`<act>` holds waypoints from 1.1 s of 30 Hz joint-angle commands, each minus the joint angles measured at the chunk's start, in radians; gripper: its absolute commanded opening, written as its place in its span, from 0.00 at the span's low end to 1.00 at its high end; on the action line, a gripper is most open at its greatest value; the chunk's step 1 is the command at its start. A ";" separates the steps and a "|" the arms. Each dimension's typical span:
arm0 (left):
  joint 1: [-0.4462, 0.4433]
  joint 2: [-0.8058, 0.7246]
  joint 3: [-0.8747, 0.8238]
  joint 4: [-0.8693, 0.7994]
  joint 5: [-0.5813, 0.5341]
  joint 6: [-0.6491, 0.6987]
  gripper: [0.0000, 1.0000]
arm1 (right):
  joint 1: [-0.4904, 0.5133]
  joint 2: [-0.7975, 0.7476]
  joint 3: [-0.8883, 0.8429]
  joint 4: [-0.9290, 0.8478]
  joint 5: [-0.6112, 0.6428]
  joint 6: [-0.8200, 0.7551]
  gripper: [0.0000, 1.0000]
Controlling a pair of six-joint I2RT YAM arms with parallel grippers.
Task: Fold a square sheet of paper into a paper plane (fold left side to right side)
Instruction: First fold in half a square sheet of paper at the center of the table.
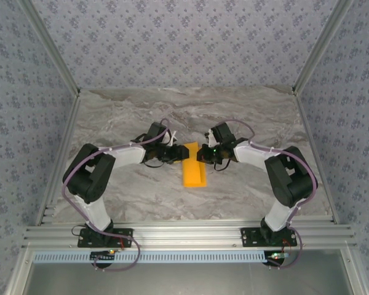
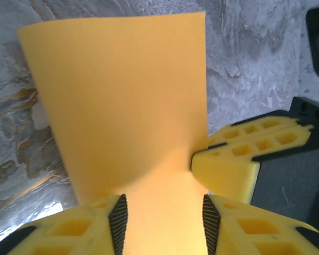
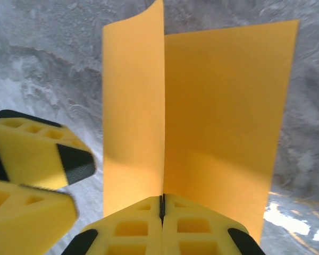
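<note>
One square sheet of paper (image 1: 194,173), two claws, left claw (image 2: 165,212) and right claw (image 3: 162,204), on one table (image 1: 246,117).

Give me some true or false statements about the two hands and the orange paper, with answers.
1. The right hand is shut on the sheet of paper. True.
2. The left hand is shut tight. False: its fingers stand apart, paper between them.
3. The paper lies flat in one layer. False: it is bent over on itself.
4. The paper sits between the two hands on the marbled table. True.
</note>
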 commanded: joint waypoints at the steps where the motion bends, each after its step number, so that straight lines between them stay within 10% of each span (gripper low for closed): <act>1: -0.003 -0.054 0.012 -0.091 -0.058 0.043 0.49 | 0.013 0.033 0.051 -0.118 0.100 -0.072 0.07; 23: -0.072 0.100 0.059 -0.132 -0.179 -0.031 0.53 | 0.027 0.077 0.083 -0.137 0.159 -0.074 0.12; 33: -0.104 0.146 0.112 -0.239 -0.246 0.002 0.47 | 0.020 -0.057 0.070 -0.188 0.270 -0.091 0.42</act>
